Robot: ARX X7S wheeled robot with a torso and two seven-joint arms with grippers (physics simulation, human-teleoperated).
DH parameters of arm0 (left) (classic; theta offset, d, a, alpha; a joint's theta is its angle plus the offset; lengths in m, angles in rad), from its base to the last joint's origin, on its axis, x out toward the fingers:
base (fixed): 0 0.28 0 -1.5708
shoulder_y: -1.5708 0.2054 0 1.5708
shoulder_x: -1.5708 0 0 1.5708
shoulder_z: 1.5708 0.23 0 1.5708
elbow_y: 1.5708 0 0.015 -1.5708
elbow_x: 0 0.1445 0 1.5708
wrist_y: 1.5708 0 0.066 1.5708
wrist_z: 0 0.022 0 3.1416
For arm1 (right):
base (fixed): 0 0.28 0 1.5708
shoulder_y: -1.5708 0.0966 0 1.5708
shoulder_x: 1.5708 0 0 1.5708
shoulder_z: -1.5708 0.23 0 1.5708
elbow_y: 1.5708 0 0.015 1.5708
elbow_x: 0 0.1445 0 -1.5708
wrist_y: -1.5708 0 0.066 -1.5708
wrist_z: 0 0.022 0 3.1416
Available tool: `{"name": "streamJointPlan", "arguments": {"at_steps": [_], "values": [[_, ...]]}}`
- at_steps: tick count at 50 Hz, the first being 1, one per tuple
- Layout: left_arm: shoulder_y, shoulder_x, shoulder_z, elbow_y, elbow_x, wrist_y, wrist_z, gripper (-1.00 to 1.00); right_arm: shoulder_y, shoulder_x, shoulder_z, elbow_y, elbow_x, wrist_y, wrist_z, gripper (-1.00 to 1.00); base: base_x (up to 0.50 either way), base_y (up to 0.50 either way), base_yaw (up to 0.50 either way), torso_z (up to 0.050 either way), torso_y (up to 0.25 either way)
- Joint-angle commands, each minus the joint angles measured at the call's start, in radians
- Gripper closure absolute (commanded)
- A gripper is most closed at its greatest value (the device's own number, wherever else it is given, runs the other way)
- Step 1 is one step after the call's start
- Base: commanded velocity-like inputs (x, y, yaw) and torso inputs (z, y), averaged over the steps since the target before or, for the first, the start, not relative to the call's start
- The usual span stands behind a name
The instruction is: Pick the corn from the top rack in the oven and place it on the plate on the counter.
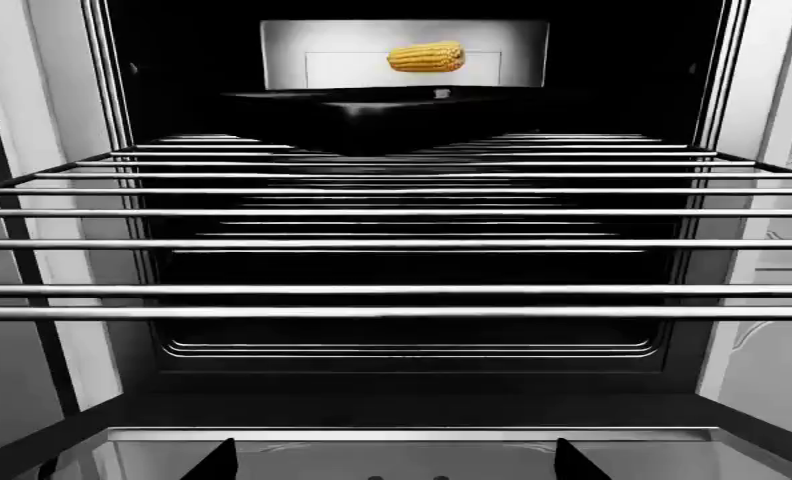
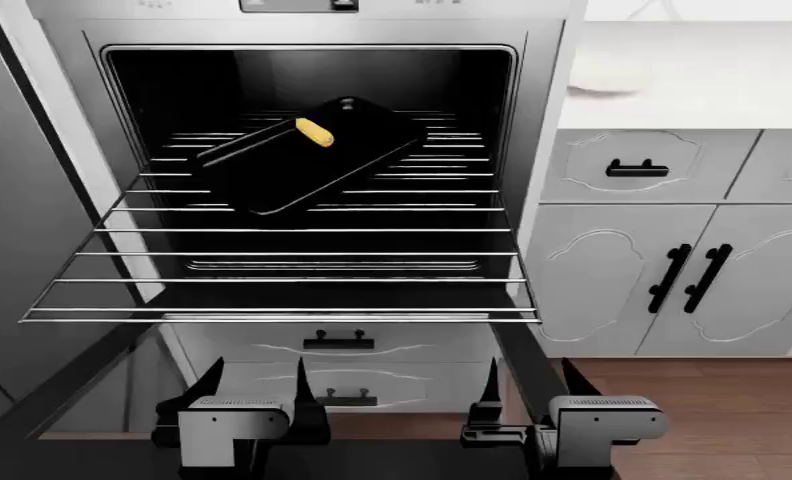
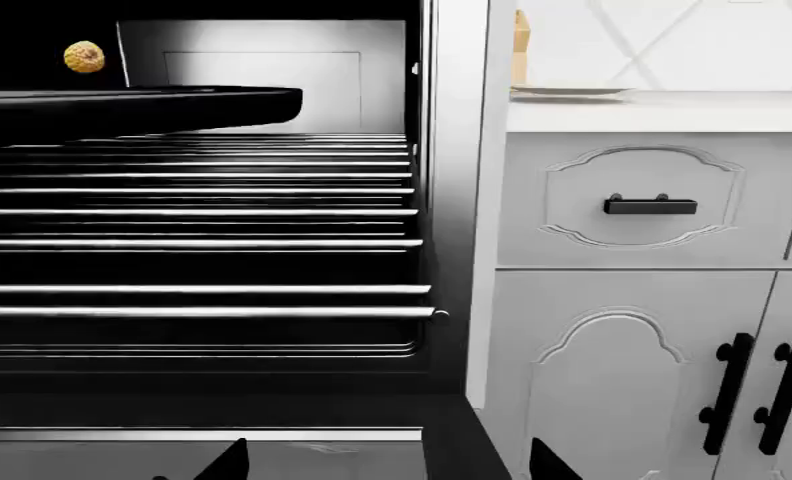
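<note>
We see the corn (image 2: 315, 132) in the air above the black baking tray (image 2: 309, 160), which sits skewed on the top rack (image 2: 289, 255) inside the open oven (image 2: 536, 120); the rack is pulled out toward us. To the right, the plate (image 2: 606, 88) rests on the white counter (image 2: 716, 80), above white cabinets (image 2: 623, 265) with black handles, well apart from the corn. Our left gripper (image 2: 253, 385) and right gripper (image 2: 530, 385) hang low at the near edge below the rack, each with fingers spread and holding nothing.
</note>
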State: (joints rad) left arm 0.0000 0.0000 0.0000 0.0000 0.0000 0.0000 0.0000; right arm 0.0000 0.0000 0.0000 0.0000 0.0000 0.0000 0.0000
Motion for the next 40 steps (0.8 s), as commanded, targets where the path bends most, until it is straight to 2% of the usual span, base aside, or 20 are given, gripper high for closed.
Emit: {"name": "streamJointPlan", "arguments": {"at_steps": [1,25,29,31,32,36,38,40], "values": [[-0.006,-0.016,0.019,-0.012,-0.014,0.006,-0.02,-1.0,0.004,0.015,-0.018,0.006,0.016,-0.001,0.022,-1.0,0.0,0.0,0.0,0.0,0.0],[0.005,-0.073,0.089,0.018,-0.048,0.024,-0.087,-1.0,0.003,0.072,-0.087,-0.045,0.046,0.048,0.096,-1.0,0.0,0.0,0.0,0.0,0.0],[0.066,-0.1,0.117,0.183,-0.006,-0.009,-0.091,-1.0,-0.006,0.075,-0.106,-0.2,0.035,0.122,0.113,-1.0,0.0,0.0,0.0,0.0,0.0],[0.084,-0.106,0.109,0.393,-0.026,-0.109,-0.094,-1.0,0.014,0.08,-0.132,-0.371,0.024,0.225,0.111,-1.0,0.0,0.0,0.0,0.0,0.0],[0.08,-0.11,0.112,0.496,-0.025,-0.162,-0.096,-1.0,0.031,0.08,-0.139,-0.445,0.024,0.284,0.111,-1.0,0.0,0.0,0.0,0.0,0.0],[0.047,-0.11,0.128,0.708,-0.04,-0.274,-0.1,-1.0,0.119,0.078,-0.153,-0.658,0.027,0.453,0.118,-1.0,0.0,0.0,0.0,0.0,0.0],[0.025,-0.109,0.15,0.795,-0.026,-0.311,-0.105,-1.0,0.151,0.074,-0.158,-0.739,0.026,0.502,0.127,-1.0,0.0,0.0,0.0,0.0,0.0],[0.016,-0.109,0.18,0.888,0.005,-0.276,-0.115,-1.0,0.184,0.069,-0.168,-0.836,0.017,0.533,0.14,-1.0,0.0,0.0,0.0,0.0,0.0]]}}
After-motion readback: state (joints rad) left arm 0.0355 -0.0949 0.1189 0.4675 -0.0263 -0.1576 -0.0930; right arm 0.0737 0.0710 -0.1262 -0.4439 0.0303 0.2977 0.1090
